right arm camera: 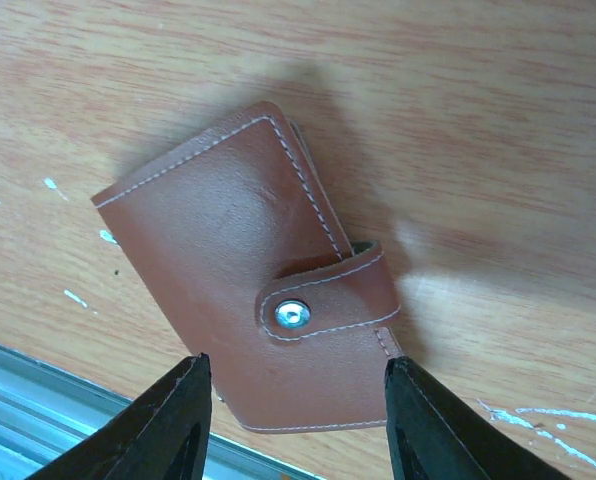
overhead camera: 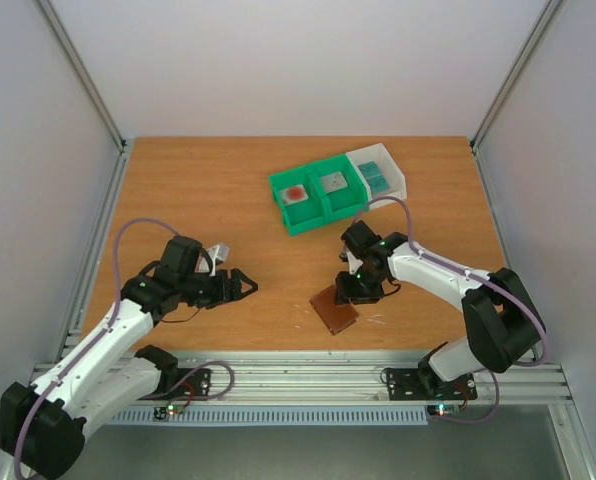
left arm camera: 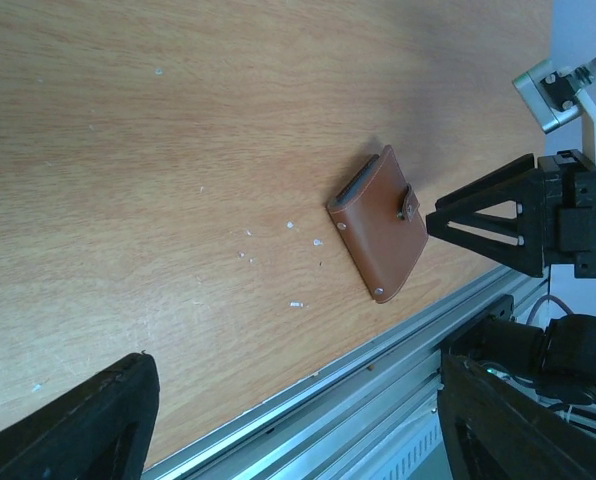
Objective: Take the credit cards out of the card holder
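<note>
The left arm (overhead camera: 108,335) and the right arm (overhead camera: 448,275) look alike: smooth white shells on the long links and chunky black housings at the joints. A thin purple-grey cable (overhead camera: 128,232) loops along each one. Each base (overhead camera: 433,385) is a black plate with small green and red lights. The left gripper (overhead camera: 246,287) and right gripper (overhead camera: 356,296) are matt black. Their fingers (right arm camera: 163,425) are broad with rounded tips, and side-on they are open triangular frames.

Card holder (overhead camera: 334,308) near the front edge, bins (overhead camera: 323,217) behind.
It lies on the table (overhead camera: 198,190) right of centre, below the right gripper (overhead camera: 361,291); the left gripper (overhead camera: 242,287) is well to its left.
</note>
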You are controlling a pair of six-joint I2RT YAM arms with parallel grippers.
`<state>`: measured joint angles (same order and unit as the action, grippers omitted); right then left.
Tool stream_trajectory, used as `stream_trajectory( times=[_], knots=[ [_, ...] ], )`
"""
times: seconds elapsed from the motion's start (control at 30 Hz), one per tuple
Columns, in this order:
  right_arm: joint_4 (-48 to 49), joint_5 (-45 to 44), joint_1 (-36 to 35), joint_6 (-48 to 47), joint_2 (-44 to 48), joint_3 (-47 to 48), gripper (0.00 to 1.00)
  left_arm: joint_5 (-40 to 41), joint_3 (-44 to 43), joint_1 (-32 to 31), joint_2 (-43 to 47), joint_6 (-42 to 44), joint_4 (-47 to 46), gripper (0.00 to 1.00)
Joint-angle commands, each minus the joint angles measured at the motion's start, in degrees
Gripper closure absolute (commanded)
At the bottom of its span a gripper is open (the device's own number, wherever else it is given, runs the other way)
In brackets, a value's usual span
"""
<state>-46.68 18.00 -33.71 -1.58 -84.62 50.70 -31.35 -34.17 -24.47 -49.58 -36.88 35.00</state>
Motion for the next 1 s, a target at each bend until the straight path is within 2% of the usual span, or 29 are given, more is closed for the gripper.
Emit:
stream_trajectory(
  times=[0.0, 0.2, 0.4, 0.53, 0.73, 0.97],
  knots=[
    [-0.13, -1.74, -0.14, -0.57, -1.04, -0.51, 0.51, -1.8, 1.24, -0.23, -0.36, -0.46, -3.39, 0.24],
    [0.64, -1.11, -0.78, -0.54, -3.35, -0.39, 0.52, -2.36, 1.84, -0.25, 0.1, -1.5, -4.35, 0.26],
    [2.36, -2.61, -6.47, 3.03, -5.57, 0.25, 0.52, -2.46, 2.62, -0.23, 0.32, -2.53, -4.52, 0.3],
    [-1.5, -9.97, -13.36, 5.99, -9.11, 4.82, 0.53, -3.37, 2.43, -0.24, -1.49, -3.09, -5.19, 0.32],
    [-7.96, -20.45, -17.94, 9.12, -9.83, 9.21, 0.54, -3.22, 3.07, -0.25, -0.57, -4.01, -5.81, 0.33],
    [-8.6, -22.04, -18.67, 7.9, -10.9, 12.63, 0.57, -2.99, 4.98, -0.24, 0.73, -5.67, -7.6, 0.34]
  ],
)
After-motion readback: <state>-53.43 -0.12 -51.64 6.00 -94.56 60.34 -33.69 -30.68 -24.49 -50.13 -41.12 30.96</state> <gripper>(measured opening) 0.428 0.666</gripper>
